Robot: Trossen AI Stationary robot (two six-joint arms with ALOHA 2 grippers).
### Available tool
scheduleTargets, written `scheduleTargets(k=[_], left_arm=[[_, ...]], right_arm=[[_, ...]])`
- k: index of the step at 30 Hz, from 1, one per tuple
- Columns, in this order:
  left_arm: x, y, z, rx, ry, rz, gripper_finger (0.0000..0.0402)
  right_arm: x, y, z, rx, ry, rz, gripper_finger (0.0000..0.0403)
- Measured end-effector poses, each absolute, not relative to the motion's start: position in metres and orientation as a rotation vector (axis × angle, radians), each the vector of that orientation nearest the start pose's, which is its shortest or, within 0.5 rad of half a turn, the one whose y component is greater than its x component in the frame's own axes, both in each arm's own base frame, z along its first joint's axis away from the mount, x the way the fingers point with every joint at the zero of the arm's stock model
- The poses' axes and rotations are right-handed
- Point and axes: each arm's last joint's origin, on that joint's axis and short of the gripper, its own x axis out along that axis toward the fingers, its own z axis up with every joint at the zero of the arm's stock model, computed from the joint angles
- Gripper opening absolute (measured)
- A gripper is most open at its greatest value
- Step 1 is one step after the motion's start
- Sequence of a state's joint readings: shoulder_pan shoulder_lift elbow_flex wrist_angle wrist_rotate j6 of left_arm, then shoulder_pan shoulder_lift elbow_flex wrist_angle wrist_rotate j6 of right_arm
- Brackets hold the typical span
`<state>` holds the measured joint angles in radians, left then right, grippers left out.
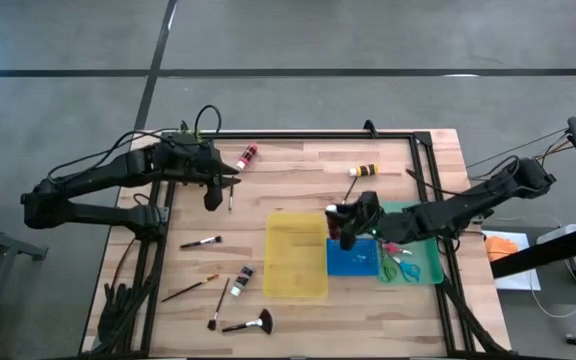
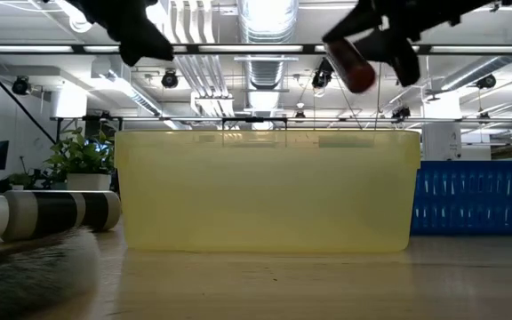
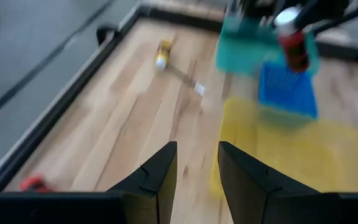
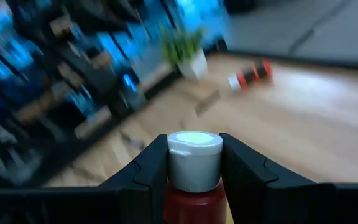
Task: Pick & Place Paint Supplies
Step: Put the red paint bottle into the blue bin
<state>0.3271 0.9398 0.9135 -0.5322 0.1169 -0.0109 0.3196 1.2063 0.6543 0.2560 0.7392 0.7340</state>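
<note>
My right gripper [image 1: 344, 224] is shut on a small red paint bottle with a white cap [image 4: 194, 152]. It hangs over the far edges of the yellow tray [image 1: 296, 255] and blue tray [image 1: 353, 260]. The low view shows this bottle [image 2: 354, 71] in the air above the yellow tray. My left gripper [image 1: 214, 192] is open and empty over the far left of the table, beside a thin brush [image 1: 230, 197]. Another red bottle [image 1: 247, 156], a yellow bottle [image 1: 364, 170], a black bottle [image 1: 243, 281], several brushes and a black fan brush [image 1: 251, 323] lie on the wood. My right gripper pinches the red bottle between its two fingers [image 4: 154, 168] at the white cap and neck [image 4: 194, 149], at the bottle's top end. The bottle is lifted clear of the table and trays. Its red body [image 3: 294, 50] hangs tilted below the fingers.
A green tray [image 1: 423, 262] beside the blue one holds scissors [image 1: 400, 266]. A leafy plant [image 4: 182, 46] stands in the room beyond the table. A black frame [image 1: 423, 160] borders the wooden top. Loose brushes [image 1: 200, 242] lie on the left and near parts of the table.
</note>
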Motion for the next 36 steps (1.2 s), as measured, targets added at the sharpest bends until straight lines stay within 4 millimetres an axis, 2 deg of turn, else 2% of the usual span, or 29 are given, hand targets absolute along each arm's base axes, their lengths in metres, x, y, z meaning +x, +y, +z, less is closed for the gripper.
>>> scheduleTargets(k=[8,11,20,24,31,36], left_arm=[[0.201,0.06,0.338,-0.201,0.287,0.082,0.0128],[0.214,0.063,0.336,-0.248,0.258,0.01,0.0128],[0.256,0.069,0.326,-0.277,0.154,-0.073,0.0129],[0.27,0.071,0.326,-0.333,0.071,-0.17,0.0156],[0.283,0.068,0.34,-0.33,-0.009,-0.228,0.0251],[0.295,0.06,0.353,-0.268,0.036,-0.222,0.0257]], right_arm=[[0.253,0.033,0.278,0.495,-0.233,-0.452,0.0112],[0.254,0.024,0.295,0.465,-0.357,-0.382,0.0112],[0.265,0.011,0.341,0.36,-0.46,-0.219,0.0112],[0.268,0.007,0.362,0.296,-0.502,-0.171,0.0112],[0.281,0.004,0.369,0.288,-0.459,-0.114,0.0112],[0.294,0.002,0.365,0.314,-0.432,-0.092,0.0112]])
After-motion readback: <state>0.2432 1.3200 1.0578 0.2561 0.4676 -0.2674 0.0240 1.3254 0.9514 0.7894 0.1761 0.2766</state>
